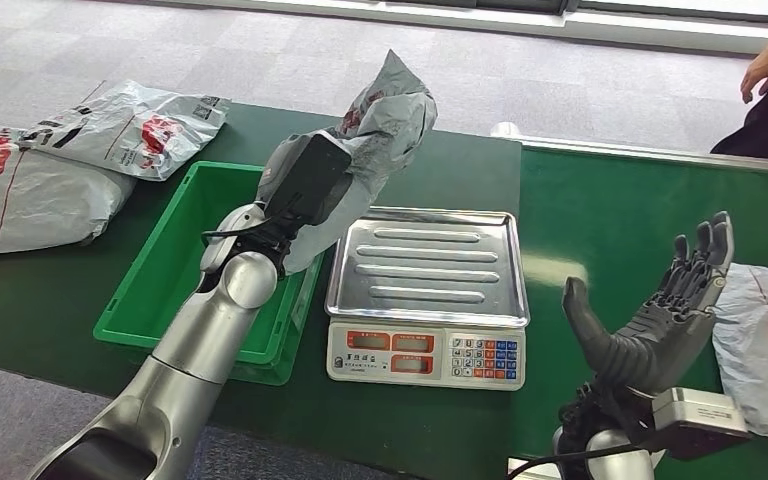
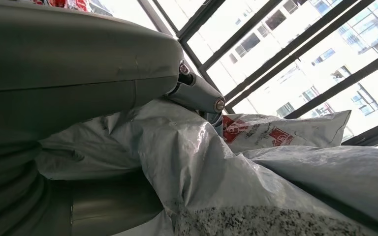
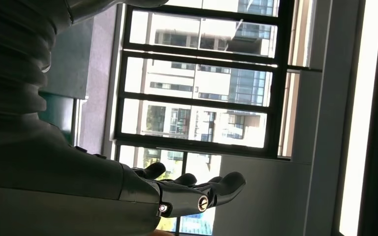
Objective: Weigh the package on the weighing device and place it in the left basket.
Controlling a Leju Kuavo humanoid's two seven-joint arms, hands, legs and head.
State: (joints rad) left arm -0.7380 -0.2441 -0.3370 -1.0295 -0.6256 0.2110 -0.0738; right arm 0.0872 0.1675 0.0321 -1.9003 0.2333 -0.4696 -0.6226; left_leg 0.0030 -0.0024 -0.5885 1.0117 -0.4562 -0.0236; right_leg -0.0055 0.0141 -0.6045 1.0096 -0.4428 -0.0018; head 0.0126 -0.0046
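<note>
My left hand (image 1: pixel 305 185) grips a grey plastic package (image 1: pixel 385 120) with red print and holds it up in the air, over the gap between the green basket (image 1: pixel 165 270) and the scale. In the left wrist view the crumpled package (image 2: pixel 202 162) lies pressed against my left hand (image 2: pixel 197 93). The scale (image 1: pixel 427 300) stands at the table's middle with its steel tray (image 1: pixel 427 262) bare. My right hand (image 1: pixel 660 310) hovers to the right of the scale, fingers spread and upright, holding nothing; the right wrist view shows this right hand (image 3: pixel 187 189) against windows.
Two more grey packages (image 1: pixel 80 160) lie on the green table left of the basket. Another package (image 1: pixel 765 335) lies at the right edge near my right hand. A person's hand (image 1: pixel 765 65) and dark clothing show at the far right corner.
</note>
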